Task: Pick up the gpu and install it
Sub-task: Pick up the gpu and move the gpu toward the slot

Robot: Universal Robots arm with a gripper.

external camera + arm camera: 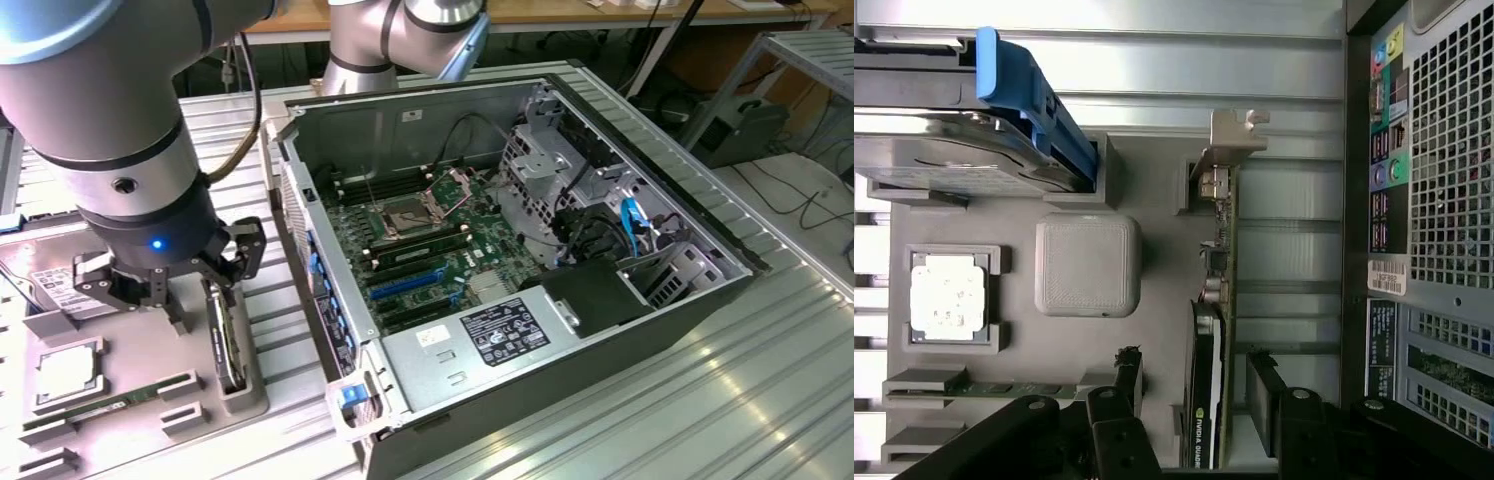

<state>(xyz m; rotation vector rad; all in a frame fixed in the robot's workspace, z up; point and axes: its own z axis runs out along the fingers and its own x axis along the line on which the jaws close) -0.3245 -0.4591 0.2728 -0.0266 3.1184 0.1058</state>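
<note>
The gpu (1204, 345) stands on its long edge in a slot of the grey parts tray (1154, 300), at the side of the tray nearest the open computer case (400, 130). Its silvery bracket (1232, 135) sits at the end away from the gripper. The gripper (1197, 378) is low over the tray with its jaws spread wide. One of its black fingers (1264, 390) is on each side of the card, so it straddles the gpu; in the wrist view a gap shows on both sides, so nothing is pinched yet.

On the same tray lie a hard drive (944, 160) in a blue carrier, a processor (949, 300) and a slim memory stick (1004, 388), all well apart from the fingers. Inside the case the motherboard (427, 250) shows blue expansion slots (407, 285), with no card in them.

The card looks stiff and fairly light, but thin and easily hurt (bare components and a green board edge show along its upper side). The flat black faces look like the safest place to clamp, near the middle of its length so that it hangs level. Smooth faces could slip in a light squeeze, and a skewed grip would tilt the card in its slot.
</note>
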